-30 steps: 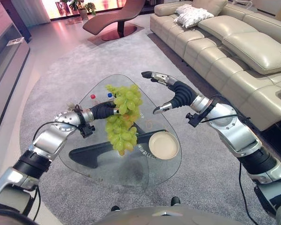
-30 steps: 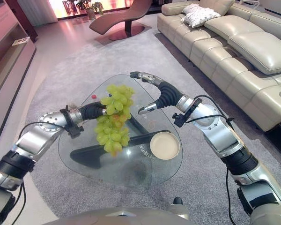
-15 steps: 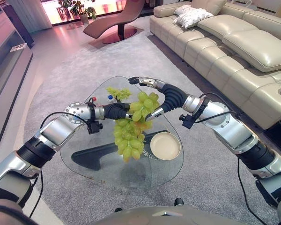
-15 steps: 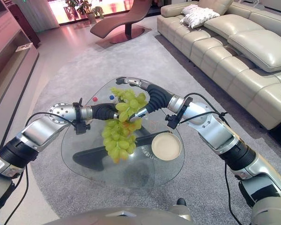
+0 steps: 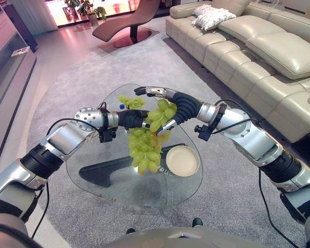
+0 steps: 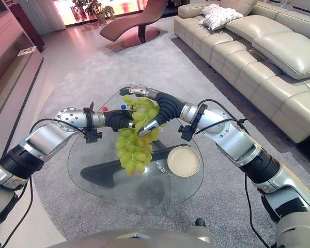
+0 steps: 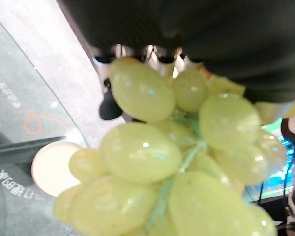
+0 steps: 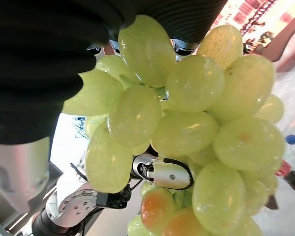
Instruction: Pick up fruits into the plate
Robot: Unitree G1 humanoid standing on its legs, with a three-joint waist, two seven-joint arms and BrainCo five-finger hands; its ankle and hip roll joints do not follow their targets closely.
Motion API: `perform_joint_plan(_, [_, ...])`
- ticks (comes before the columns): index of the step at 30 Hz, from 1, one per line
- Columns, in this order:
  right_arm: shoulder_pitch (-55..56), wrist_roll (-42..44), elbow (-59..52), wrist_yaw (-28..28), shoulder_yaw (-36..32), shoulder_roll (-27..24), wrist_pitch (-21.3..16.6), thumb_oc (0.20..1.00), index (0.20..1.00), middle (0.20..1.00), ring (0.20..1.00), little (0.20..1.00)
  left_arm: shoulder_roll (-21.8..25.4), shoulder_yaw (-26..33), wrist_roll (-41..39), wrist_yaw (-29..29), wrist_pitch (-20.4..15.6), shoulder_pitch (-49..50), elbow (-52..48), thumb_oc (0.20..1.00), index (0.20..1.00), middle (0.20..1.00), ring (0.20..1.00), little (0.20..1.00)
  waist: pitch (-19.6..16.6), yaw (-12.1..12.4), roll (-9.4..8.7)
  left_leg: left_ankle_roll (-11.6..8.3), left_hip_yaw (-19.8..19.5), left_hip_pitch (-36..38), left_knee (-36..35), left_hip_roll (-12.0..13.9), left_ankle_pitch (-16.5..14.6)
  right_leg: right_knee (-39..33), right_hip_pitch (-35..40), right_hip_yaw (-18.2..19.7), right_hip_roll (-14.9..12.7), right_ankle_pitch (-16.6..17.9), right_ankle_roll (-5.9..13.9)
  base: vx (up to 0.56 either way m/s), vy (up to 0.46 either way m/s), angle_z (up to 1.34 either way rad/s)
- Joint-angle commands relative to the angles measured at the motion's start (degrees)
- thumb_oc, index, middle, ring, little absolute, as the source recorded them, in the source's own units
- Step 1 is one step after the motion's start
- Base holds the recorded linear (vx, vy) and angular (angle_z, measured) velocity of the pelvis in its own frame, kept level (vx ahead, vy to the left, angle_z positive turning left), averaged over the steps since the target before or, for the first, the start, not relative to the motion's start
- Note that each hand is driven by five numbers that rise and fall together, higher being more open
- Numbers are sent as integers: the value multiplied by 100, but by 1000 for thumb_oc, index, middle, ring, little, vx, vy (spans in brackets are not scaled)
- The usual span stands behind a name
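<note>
The bunch of green grapes [image 5: 147, 139] hangs in the air above the glass table [image 5: 111, 178], between the two hands. Its top is at the left hand [image 5: 130, 118], whose fingers are closed on it. The right hand [image 5: 163, 109] is held open around the bunch's upper part from the 2 o'clock side: its fingers arch over the top grapes and its thumb [image 5: 167, 126] reaches in beneath them, not closed on the fruit. In both wrist views the grapes sit right up against each dark ribbed cover. The lower grapes dangle free.

The empty cream plate [image 5: 182, 160] lies on the glass at 4 o'clock from the bunch, apart from it. White lettering on the glass beside the plate is too small to read.

At 11 o'clock from the bunch a second small cluster of grapes [image 5: 129, 101] rests on the table, with a blue cap [image 5: 122, 107] just beside it. A beige sofa [image 5: 258, 46] stands well apart at 2 o'clock.
</note>
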Motion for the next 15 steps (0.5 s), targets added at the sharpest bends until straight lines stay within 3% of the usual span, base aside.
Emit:
perform_joint_plan(1, [-440, 165, -288, 78, -40, -170, -111, 1000, 1000, 1000, 1000, 1000, 553, 291, -27, -55, -171, -911, 106, 200, 200, 200, 200, 200, -95, 57, -228, 160, -119, -94, 242, -181, -624, 313, 164, -107, -270, -516, 250, 0, 0, 0])
perform_joint_plan(6, [-422, -193, -271, 347, -156, -512, -227, 1000, 1000, 1000, 1000, 1000, 905, 444, -190, -422, -212, -872, 160, 200, 200, 200, 200, 200, -83, 57, -194, 151, -161, -116, 227, -195, -606, 306, 149, -79, -250, -516, 240, -3, 8, 2])
perform_joint_plan(11, [-529, -501, -259, 755, -193, -1089, -575, 1000, 1000, 1000, 1000, 1000, 1227, 498, -330, -713, -246, -830, 84, 200, 200, 200, 200, 200, -88, 70, -209, 146, -204, -142, 228, -203, -601, 310, 140, -63, -233, -528, 234, -4, -3, 1])
perform_joint_plan(15, [-677, -924, -241, 768, -159, -1480, -1020, 1000, 1000, 1000, 1000, 1000, 1386, 430, -440, -867, -281, -864, 68, 200, 200, 200, 200, 200, -102, 67, -227, 142, -233, -144, 214, -205, -604, 301, 142, -41, -212, -534, 237, 0, 0, 0])
